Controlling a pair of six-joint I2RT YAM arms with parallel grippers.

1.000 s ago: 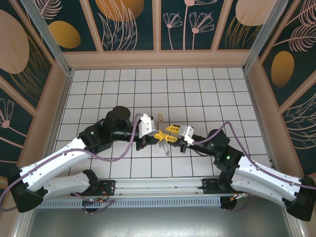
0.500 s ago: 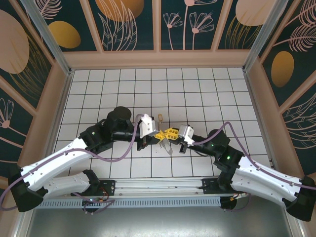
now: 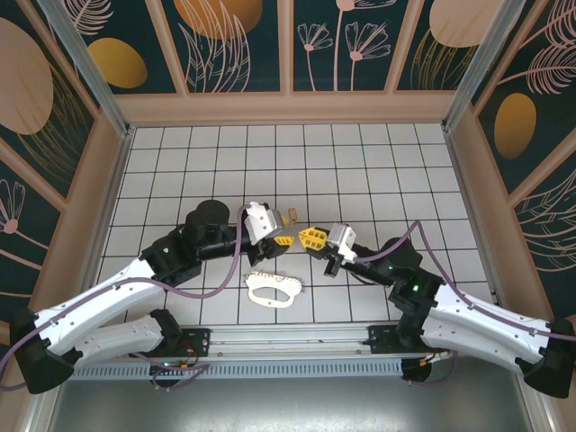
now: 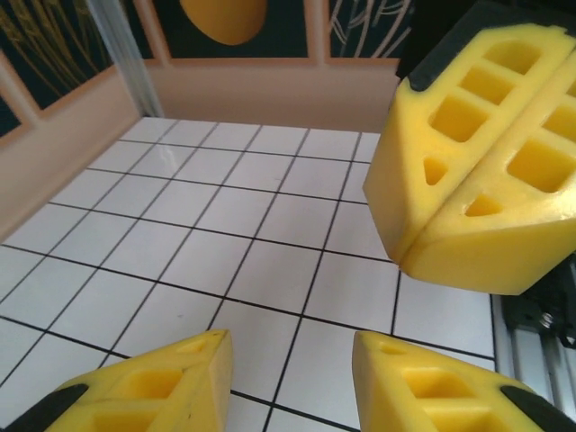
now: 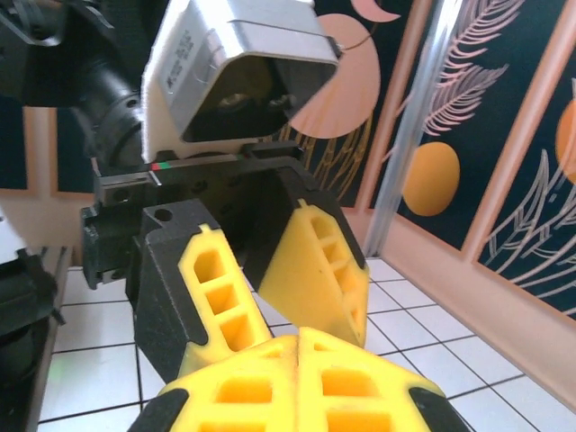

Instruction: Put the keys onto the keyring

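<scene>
Over the mid floor, left gripper (image 3: 282,241): fingers apart, nothing between them.
Right gripper (image 3: 312,237): fingers pressed together, nothing seen pinched.
Gap: tips near, not touching; half a second ago they met over a dangling bundle.
Change: bundle gone from the tips; now flat on the tiled floor (image 3: 180,162), on the near side of both grippers.
Keyring (image 3: 272,303): pale oval loop, lying free.
Keys (image 3: 270,273): toothed fringe along the loop's far edge; whether threaded on, cannot tell.
Stray bit (image 3: 291,216): small, golden, beyond the left gripper.
</scene>
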